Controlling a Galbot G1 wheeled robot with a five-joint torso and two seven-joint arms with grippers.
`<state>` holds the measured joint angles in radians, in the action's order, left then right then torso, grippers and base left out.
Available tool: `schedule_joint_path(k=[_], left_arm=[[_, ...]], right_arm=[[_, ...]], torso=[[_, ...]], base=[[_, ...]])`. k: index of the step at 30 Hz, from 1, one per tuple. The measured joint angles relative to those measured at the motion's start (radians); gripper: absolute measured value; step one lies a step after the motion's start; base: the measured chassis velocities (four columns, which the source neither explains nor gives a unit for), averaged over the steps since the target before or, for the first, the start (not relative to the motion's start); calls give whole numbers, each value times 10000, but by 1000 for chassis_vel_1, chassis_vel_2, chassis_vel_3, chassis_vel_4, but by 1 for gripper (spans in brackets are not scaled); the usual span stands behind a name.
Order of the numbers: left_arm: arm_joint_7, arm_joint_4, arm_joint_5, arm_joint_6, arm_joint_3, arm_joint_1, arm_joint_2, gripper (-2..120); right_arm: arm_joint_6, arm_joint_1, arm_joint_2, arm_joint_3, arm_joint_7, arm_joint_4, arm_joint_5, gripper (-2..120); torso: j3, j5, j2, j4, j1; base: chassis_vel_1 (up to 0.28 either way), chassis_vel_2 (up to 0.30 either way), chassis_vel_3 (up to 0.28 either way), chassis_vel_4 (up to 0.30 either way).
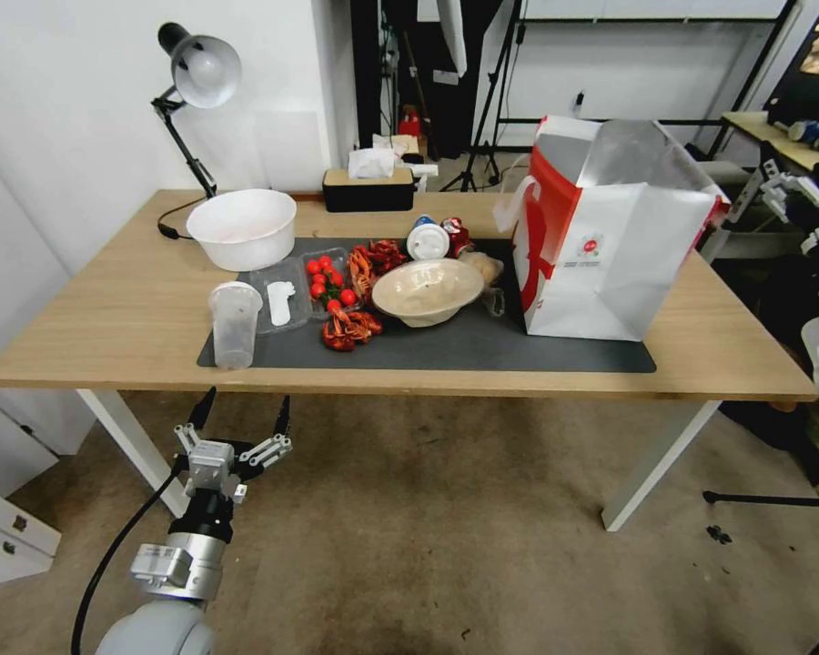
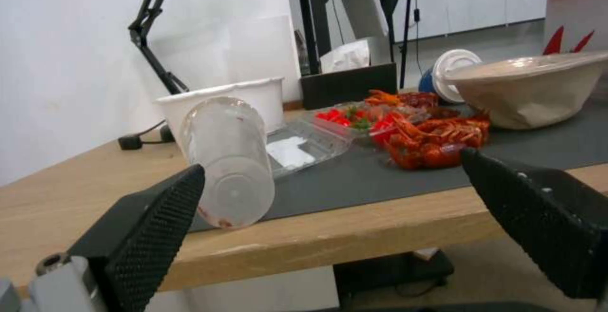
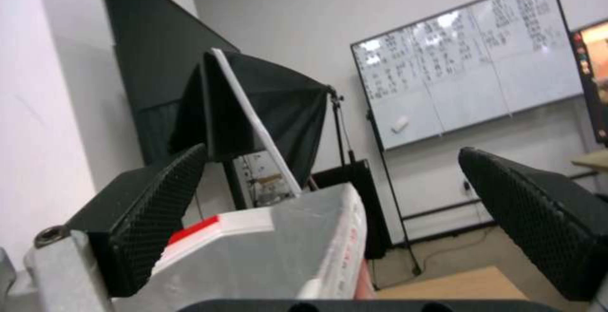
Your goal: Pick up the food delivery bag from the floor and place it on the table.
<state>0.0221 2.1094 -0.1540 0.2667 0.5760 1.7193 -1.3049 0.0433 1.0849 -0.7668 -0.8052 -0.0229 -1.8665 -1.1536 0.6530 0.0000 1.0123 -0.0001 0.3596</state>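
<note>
The food delivery bag stands upright on the right end of the table's dark mat, red-and-white, its foil-lined mouth gaping open.

The food delivery bag stands upright on the right part of the dark grey mat that lies on the table, its foil-lined mouth open. Left of the bag on the mat are a beige bowl, red crayfish, cherry tomatoes in a clear tray and a clear plastic cup. My left gripper is in front of the table's front edge, above the floor, jaws spread apart, holding nothing.
</note>
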Motion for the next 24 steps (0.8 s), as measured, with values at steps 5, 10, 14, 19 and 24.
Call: schedule_joint_path(k=[5, 10, 14, 19, 24], left_arm=[[-15, -95, -85, 97, 46, -39, 34, 100], [-16, -115, -115, 105, 51, -90, 81, 100], [-6, -122, -142, 94, 81, -142, 110, 100], [12, -226, -152, 122, 151, -129, 117, 100], [17, -402, -154, 219, 161, -115, 101, 100]], right_arm=[[-115, 1845, -973, -806, -147, -1613, 2137, 100], [-267, 2837, -1981, -1013, -725, -2272, 3260, 100], [-244, 3196, -2761, -841, -833, -2578, 4144, 100], [-94, 3614, -3729, -529, -1230, -2678, 5050, 100], [479, 4164, -4527, -256, -1852, -2327, 5806, 100]], torso=[[-1, -1, 0, 0, 0], [-2, 0, 1, -2, 0], [-2, -2, 1, 0, 0], [-1, -3, 0, 3, -1], [-1, -1, 1, 2, 0]], base=[[0, 0, 0, 0], [0, 0, 0, 0], [0, 0, 0, 0], [0, 0, 0, 0], [0, 0, 0, 0]])
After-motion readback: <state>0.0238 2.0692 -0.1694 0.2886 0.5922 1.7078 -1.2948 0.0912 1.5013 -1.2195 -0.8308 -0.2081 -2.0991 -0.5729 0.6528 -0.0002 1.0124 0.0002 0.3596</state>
